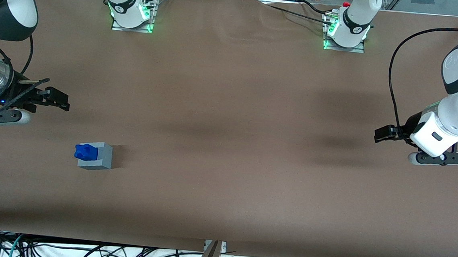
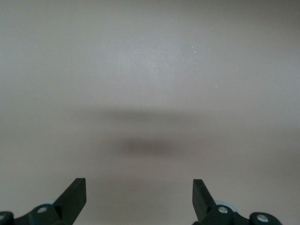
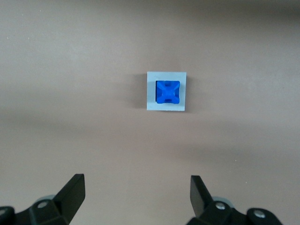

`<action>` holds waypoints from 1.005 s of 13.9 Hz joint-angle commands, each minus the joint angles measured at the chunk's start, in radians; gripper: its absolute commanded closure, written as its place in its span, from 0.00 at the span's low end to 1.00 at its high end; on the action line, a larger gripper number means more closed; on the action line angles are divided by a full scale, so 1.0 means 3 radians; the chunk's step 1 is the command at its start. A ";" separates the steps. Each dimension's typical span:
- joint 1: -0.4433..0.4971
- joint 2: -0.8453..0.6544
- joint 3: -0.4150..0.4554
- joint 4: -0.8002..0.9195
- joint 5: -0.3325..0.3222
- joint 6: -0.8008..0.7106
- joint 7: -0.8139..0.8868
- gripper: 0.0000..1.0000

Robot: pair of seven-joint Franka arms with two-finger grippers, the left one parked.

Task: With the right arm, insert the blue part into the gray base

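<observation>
The blue part [image 3: 167, 92] sits in the recess of the gray base [image 3: 151, 91], framed by the gray rim on all sides in the wrist view — so the insertion looks done. The base stands on the brown table [image 1: 228, 144] toward the working arm's end, nearer the front camera than the gripper [image 1: 55, 99]. The gripper hangs above the table, well apart from the base, fingers [image 3: 72, 191] spread wide and holding nothing — probably pulled clear so the part sits undisturbed.
</observation>
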 commanded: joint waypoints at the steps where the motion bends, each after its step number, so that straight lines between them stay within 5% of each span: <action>1: 0.0005 0.0004 0.0009 0.0088 0.0010 -0.0116 0.0012 0.01; 14: 0.0005 -0.0317 -0.0021 -0.0157 -0.0020 -0.0341 -0.0116 0.01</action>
